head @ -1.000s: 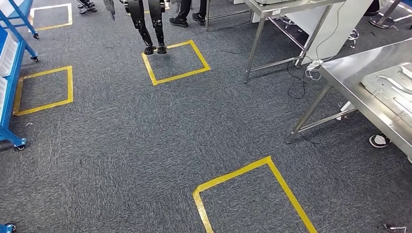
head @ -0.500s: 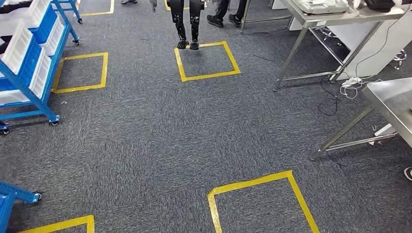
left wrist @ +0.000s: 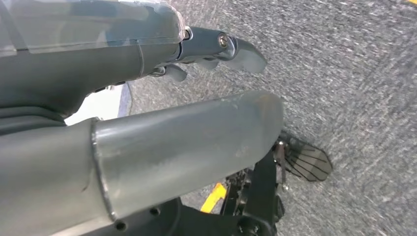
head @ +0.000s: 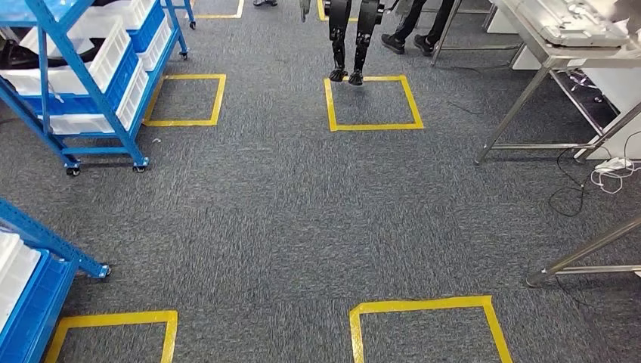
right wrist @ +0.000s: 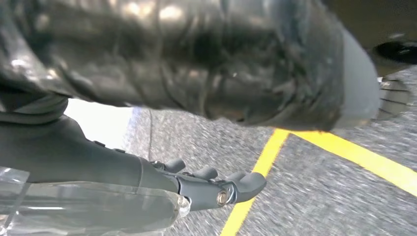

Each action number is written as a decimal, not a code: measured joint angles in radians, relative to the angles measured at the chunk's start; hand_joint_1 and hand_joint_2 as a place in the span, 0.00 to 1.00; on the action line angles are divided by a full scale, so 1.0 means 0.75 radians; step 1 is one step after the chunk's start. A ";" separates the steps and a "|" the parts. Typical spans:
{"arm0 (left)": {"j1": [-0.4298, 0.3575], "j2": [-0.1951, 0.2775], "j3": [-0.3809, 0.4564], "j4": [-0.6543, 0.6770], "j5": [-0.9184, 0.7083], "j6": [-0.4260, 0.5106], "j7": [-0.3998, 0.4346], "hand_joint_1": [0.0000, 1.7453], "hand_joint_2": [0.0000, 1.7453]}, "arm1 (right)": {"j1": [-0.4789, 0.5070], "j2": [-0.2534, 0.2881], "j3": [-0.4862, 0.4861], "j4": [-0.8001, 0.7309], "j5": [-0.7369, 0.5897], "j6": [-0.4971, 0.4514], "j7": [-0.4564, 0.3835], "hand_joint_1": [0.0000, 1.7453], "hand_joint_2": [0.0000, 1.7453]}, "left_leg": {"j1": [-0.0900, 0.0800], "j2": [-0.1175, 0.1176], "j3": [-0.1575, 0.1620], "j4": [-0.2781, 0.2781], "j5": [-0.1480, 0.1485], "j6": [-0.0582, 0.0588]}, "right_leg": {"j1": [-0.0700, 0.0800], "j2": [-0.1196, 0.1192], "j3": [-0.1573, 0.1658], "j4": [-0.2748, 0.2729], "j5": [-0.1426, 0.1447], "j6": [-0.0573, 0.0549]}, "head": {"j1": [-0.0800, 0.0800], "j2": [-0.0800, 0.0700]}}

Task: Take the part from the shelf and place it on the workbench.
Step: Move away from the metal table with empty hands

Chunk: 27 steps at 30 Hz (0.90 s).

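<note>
With both the left hand [left wrist: 206,49] and right hand [right wrist: 211,187] hanging loosely spread and empty, we cannot identify the part among the white bins [head: 98,64] on the blue shelf [head: 57,83], so its handling remains unjudged.

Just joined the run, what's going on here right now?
Nothing is being handled. Both arms hang over the carpet: the left robot hand and right robot hand each hold nothing, fingers loosely extended. The head view shows blue shelves with white bins on the left, a steel workbench at the upper right, and yellow floor squares. Another robot's legs stand ahead.
</note>
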<state>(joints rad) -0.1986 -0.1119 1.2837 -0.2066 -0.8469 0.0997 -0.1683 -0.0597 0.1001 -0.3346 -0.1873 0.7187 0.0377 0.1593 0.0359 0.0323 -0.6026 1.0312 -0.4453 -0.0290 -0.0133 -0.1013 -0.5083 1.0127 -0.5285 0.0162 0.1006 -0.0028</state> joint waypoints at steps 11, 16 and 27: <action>-0.002 0.007 0.000 -0.001 0.000 0.000 0.000 0.00 0.00 | 0.006 0.009 0.000 0.000 0.000 0.000 0.000 0.00 0.00 | -0.035 -0.154 -0.006 0.000 0.007 0.062 | 0.022 0.178 -0.128 0.214 -0.050 -0.049 | 0.001 0.000; 0.000 0.004 0.000 -0.001 0.000 0.000 0.000 0.00 0.00 | 0.002 0.006 0.000 0.000 0.000 0.000 0.000 0.00 0.00 | -0.034 -0.223 -0.015 -0.005 0.019 0.041 | 0.040 0.226 -0.055 0.024 0.032 -0.071 | 0.001 0.000; 0.001 0.027 0.000 -0.001 -0.004 -0.002 0.004 0.00 0.00 | 0.009 0.023 0.000 0.001 0.002 0.006 -0.004 0.00 0.00 | -0.040 0.009 -0.011 0.089 -0.047 0.013 | 0.034 0.015 -0.036 0.003 0.033 -0.084 | 0.000 0.000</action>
<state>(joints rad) -0.1982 -0.0915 1.2840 -0.2075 -0.8502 0.0982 -0.1652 -0.0532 0.1173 -0.3346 -0.1869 0.7201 0.0420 0.1566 0.0062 0.0388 -0.6112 1.0979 -0.4802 -0.0195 0.0125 -0.0897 -0.5355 1.0147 -0.5034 -0.0466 0.1003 -0.0027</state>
